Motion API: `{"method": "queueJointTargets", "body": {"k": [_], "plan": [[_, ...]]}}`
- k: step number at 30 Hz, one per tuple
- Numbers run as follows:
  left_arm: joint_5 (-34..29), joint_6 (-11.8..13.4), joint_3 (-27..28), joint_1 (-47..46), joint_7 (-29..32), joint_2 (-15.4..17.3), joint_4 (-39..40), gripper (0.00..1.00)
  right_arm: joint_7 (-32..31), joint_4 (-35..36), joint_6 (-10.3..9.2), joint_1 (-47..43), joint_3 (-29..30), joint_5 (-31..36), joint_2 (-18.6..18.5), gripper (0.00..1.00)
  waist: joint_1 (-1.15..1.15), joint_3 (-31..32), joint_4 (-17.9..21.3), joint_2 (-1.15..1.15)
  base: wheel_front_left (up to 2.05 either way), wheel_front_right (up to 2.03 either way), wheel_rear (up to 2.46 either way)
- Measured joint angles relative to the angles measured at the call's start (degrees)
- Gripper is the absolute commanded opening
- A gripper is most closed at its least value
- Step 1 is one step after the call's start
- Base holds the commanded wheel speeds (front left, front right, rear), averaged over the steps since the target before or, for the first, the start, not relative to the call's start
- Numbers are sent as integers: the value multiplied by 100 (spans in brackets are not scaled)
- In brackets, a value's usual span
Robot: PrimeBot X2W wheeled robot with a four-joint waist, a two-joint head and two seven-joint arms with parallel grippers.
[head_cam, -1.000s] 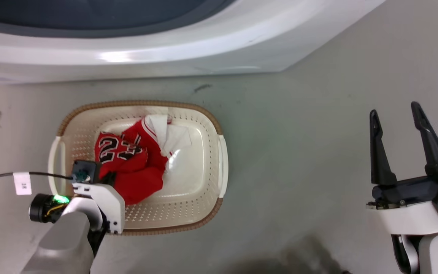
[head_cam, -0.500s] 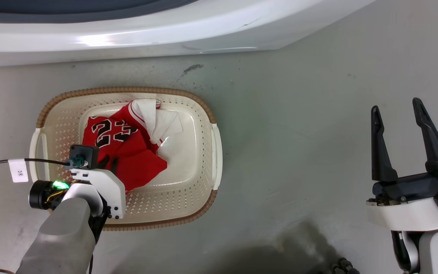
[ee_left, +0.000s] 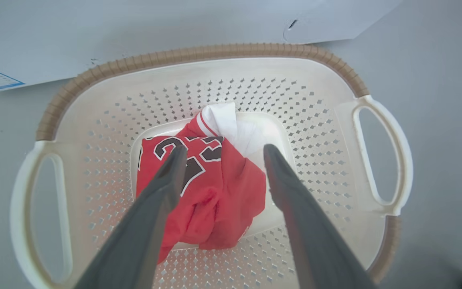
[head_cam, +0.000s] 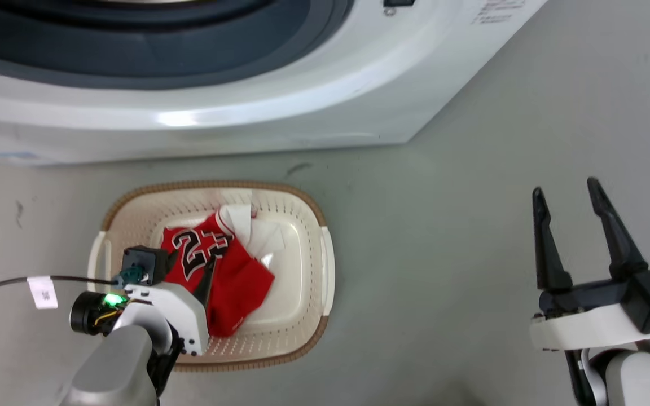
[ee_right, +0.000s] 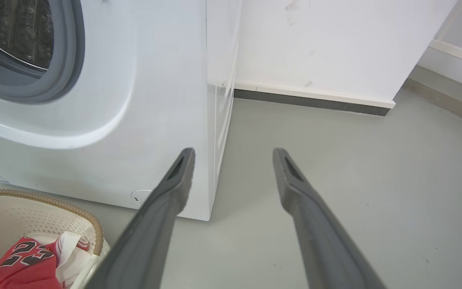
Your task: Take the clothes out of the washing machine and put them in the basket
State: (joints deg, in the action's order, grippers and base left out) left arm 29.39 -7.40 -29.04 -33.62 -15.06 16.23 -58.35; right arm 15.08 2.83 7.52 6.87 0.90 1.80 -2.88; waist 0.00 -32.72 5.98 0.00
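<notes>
The clothes (head_cam: 220, 265), a red jersey with a black-and-white 23 and white lining bunched with plain red fabric, lie on the floor of the cream basket (head_cam: 212, 185). My left gripper (head_cam: 189, 269) hangs open just above them. In the left wrist view its fingers straddle the clothes (ee_left: 219, 192) without holding them, inside the basket (ee_left: 199, 52). The washing machine (head_cam: 246, 107) stands right behind the basket. Off to the right, over bare floor, my right gripper (head_cam: 565, 192) is open and empty. The right wrist view shows the right gripper (ee_right: 234, 152), the washing machine (ee_right: 142, 100) with its steel drum (ee_right: 14, 32), the basket (ee_right: 34, 198) and the clothes (ee_right: 26, 261).
A black cable with a white tag (head_cam: 43, 290) runs to my left wrist. Grey floor (head_cam: 443, 254) lies open to the right of the basket. A white wall with a dark skirting (ee_right: 311, 100) stands beyond the washer's right side.
The head camera has shifted, so more of the washer's porthole shows. My left gripper has lifted off the clothes with its fingers spread. The clothes stay in the basket. The right gripper is still open.
</notes>
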Motion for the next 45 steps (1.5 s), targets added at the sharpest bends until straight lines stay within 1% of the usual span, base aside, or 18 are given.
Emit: {"method": "queueJointTargets", "body": {"k": [5, 9, 14, 17, 21, 25, 28, 31, 35, 38, 45], "plan": [[-110, 0, 178, 538, 0, 129, 823, 100, 0, -167, 0, -163, -8, -34, 0, 100, 0, 585, -6, 0, 0, 0, 0], [-312, 0, 489, 857, 0, 194, 1479, 100, 0, -250, 0, -313, -22, -42, 0, 100, -1, 1014, -2, 0, 0, 0, 0], [-423, -1, 781, 1152, -1, 182, 2205, 100, 0, -303, 1, -421, -71, -80, 0, 100, -1, 1421, 27, 0, 0, 0, 0], [-597, -1, 904, 1196, -1, 289, 2587, 100, 0, -302, 0, -461, -90, -144, 0, 100, -2, 1545, 118, 0, 0, 0, 0], [-632, -1, 968, 1184, 0, 391, 2732, 100, 0, -299, 0, -465, -80, -218, -1, 100, -2, 1579, 294, 0, 0, 0, 0], [-558, -1, 929, 759, 134, 579, 2782, 100, 0, -274, 0, -459, -122, -331, -1, 100, -1, 1490, 477, 0, 0, 0, 0], [-449, -9, 897, 289, 463, 760, 2863, 100, 0, -246, 0, -445, -167, -414, -2, 100, -1, 1356, 614, 0, 0, 0, 0], [-310, -9, 965, -244, 934, 996, 2916, 100, 0, -214, 0, -382, -231, -519, -1, 100, 0, 1178, 763, 0, 0, 0, 0], [-82, -9, 969, -1120, 1763, 1255, 2927, 100, 0, -156, 0, -314, -289, -661, -3, 100, 0, 873, 972, 0, 0, 0, 0], [55, -9, 865, -1813, 2405, 1536, 2808, 100, 0, -149, 0, -198, -409, -767, -3, 100, 0, 617, 1159, 0, 0, 0, 0], [253, -9, 710, -3366, 3868, 2013, 2299, 100, 0, -119, 1, -100, -727, -1226, -3, 100, 1, 69, 1692, 0, 0, 0, 0]]}}
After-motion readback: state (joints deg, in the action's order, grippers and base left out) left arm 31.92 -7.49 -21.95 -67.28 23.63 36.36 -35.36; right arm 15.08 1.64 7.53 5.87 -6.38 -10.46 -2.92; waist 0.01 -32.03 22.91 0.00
